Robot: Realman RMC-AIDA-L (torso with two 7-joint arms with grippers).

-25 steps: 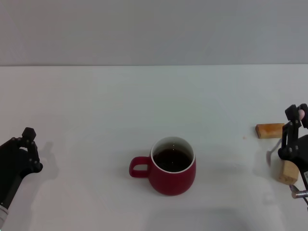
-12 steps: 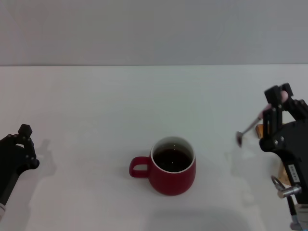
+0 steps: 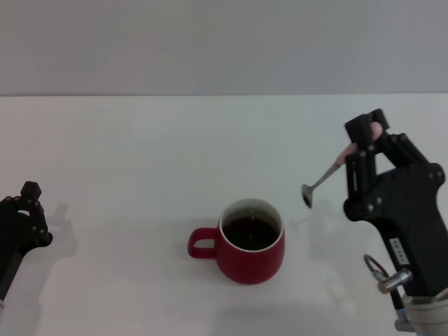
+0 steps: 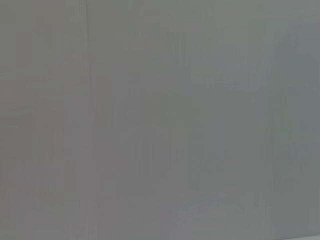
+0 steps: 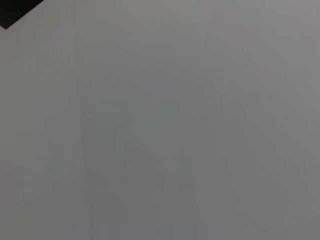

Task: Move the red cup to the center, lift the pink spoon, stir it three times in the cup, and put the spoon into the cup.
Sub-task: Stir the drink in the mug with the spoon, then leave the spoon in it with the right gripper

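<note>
1. Looking down from the head view, the whole scene shows: the red cup (image 3: 252,241) stands on the white table (image 3: 140,154) near the middle, handle toward the robot's left, dark liquid inside.
2. Both wrist views give only a flat grey surface, plus a dark corner in the right one; neither shows cup, spoon or fingers.
3. The right gripper (image 3: 369,140) is raised above the table on the cup's right, its black body tilted up and away from the robot, clamped on the pink handle of the pink spoon (image 3: 323,178).
4. The spoon slants down toward the robot's left, its silver bowl hanging in the air just beside the cup's rim, apart from it.
5. The left gripper (image 3: 28,210) sits low at the table's left edge, well apart from the cup; it is closed.
</note>
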